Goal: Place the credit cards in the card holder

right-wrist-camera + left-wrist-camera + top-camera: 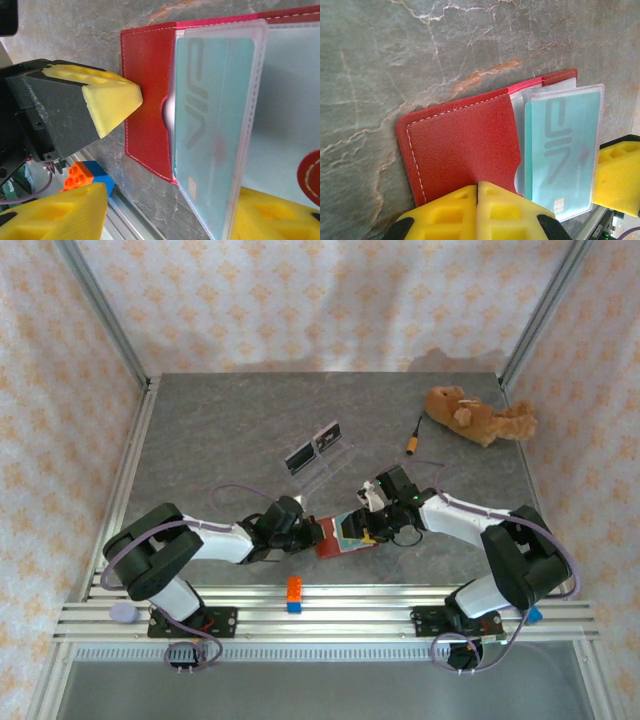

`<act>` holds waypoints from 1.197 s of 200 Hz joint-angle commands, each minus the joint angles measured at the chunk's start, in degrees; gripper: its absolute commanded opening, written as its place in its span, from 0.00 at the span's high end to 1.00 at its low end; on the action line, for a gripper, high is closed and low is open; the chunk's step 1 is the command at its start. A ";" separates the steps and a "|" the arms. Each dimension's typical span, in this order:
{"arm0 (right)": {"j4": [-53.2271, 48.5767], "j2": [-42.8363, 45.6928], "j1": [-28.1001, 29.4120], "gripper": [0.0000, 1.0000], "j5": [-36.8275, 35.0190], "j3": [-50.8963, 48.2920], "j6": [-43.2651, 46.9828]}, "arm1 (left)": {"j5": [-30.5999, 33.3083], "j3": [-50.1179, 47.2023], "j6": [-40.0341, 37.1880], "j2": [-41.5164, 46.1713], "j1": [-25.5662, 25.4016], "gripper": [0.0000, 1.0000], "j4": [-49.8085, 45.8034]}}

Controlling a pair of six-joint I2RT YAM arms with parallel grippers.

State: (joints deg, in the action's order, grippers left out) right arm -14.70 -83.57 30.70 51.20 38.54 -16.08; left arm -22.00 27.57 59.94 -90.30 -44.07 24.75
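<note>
The red card holder (338, 540) lies open on the table between my two grippers. A teal-green credit card (565, 150) sits inside a clear sleeve of the card holder (460, 145). My left gripper (478, 186) is shut, its yellow tips resting on the red cover's near edge. My right gripper (170, 195) stands open, with the lower corner of the teal card (215, 115) and its sleeve between the fingers. Two dark credit cards (312, 448) stand farther back.
The dark cards stand in a clear plastic tray (335, 465) behind the holder. A brown plush toy (478, 415) lies at the back right, with a small orange-tipped stick (414, 438) beside it. An orange and blue brick (294, 593) sits on the front rail.
</note>
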 commanded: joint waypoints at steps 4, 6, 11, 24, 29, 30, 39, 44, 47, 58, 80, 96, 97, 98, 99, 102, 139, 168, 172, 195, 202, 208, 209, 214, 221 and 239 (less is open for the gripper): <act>1.34 0.67 0.07 0.39 2.21 -0.44 -0.19 | 1.28 -1.38 0.05 1.81 0.83 0.99 -3.67; 1.30 0.66 0.07 0.39 2.21 -0.41 -0.14 | 1.22 -1.38 0.10 2.02 0.90 0.99 -3.64; 1.39 0.59 0.06 0.39 2.47 -0.40 -0.11 | 0.92 -1.30 0.09 2.29 1.04 0.99 -3.51; 1.89 0.34 0.11 0.39 3.47 -0.23 -0.10 | -0.51 -1.46 0.42 2.97 1.69 0.99 -2.25; 2.14 0.13 0.23 0.39 4.00 -0.16 -0.10 | -1.02 -1.70 0.88 3.18 2.07 0.99 -1.51; 2.18 0.10 0.23 0.39 4.08 -0.15 -0.10 | -1.11 -1.71 0.97 3.23 2.15 0.99 -1.35; 2.51 -0.23 0.54 0.39 4.72 0.10 -0.10 | -1.82 -2.28 1.88 3.67 2.71 0.98 0.43; 2.69 -0.36 0.72 0.39 4.78 0.19 -0.20 | -2.22 -2.53 2.31 3.90 3.00 0.98 1.26; 2.77 -0.44 0.83 0.40 4.86 0.26 -0.25 | -2.44 -2.67 2.55 4.05 3.17 0.98 1.54; 3.37 -0.70 1.20 0.39 4.99 0.52 -0.61 | -3.11 -2.79 2.90 4.83 3.63 0.98 2.20; 5.18 -1.28 2.11 0.39 5.61 0.87 -1.76 | -3.08 -2.22 2.26 7.18 3.91 0.98 -0.37; 5.65 -1.96 3.40 0.39 5.67 1.69 -1.78 | -2.40 -1.91 1.51 9.90 4.30 0.98 -3.13; 5.65 -2.00 3.49 0.39 5.67 1.75 -1.77 | -2.33 -1.91 1.46 10.11 4.32 0.98 -3.26; 5.65 -2.06 3.58 0.39 5.67 1.77 -1.77 | -2.29 -1.87 1.34 10.30 4.34 0.98 -3.55; 5.69 -2.18 3.67 0.39 5.62 1.78 -1.77 | -2.28 -1.84 1.24 10.44 4.39 0.98 -3.74; 5.77 -2.38 3.93 0.39 5.58 1.87 -1.83 | -2.07 -1.76 0.98 11.09 4.50 0.98 -4.60; 5.89 -3.73 6.58 0.37 6.23 3.97 -1.23 | 1.86 0.34 -3.57 21.22 6.56 0.96 -19.15; 1.32 -5.20 8.41 0.35 8.49 6.56 2.91 | 3.71 1.64 -5.81 30.03 9.68 0.78 -28.75; 0.98 -5.09 8.41 0.35 8.47 6.70 3.18 | 3.72 2.04 -6.37 31.01 10.25 0.76 -30.11; -2.88 -2.81 8.33 0.33 6.11 8.45 6.02 | 4.65 5.56 -10.75 34.91 13.08 0.68 -39.78; -4.86 -2.06 8.33 0.33 4.53 9.65 6.96 | 5.58 6.96 -12.41 35.64 13.72 0.66 -42.73; -6.40 -1.49 8.29 0.32 2.91 10.60 7.67 | 6.36 8.18 -13.92 36.14 14.22 0.64 -45.03; -6.66 -1.37 8.26 0.32 2.57 10.81 7.83 | 6.58 8.36 -14.03 36.19 14.29 0.64 -45.44; -7.91 -0.78 8.22 0.31 0.79 11.64 8.39 | 7.41 9.40 -15.40 36.48 14.57 0.62 -47.20; -9.29 0.09 8.24 0.30 -2.64 13.01 8.98 | 8.64 10.95 -17.03 36.75 14.87 0.60 -49.48; -10.40 2.09 8.24 0.24 -14.06 15.82 8.65 | 13.01 15.13 -21.09 37.12 15.12 0.55 -55.20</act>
State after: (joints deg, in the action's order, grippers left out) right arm -20.67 -85.69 38.98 51.59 49.78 -10.02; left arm -16.05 37.12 46.87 -54.33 -29.50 -17.58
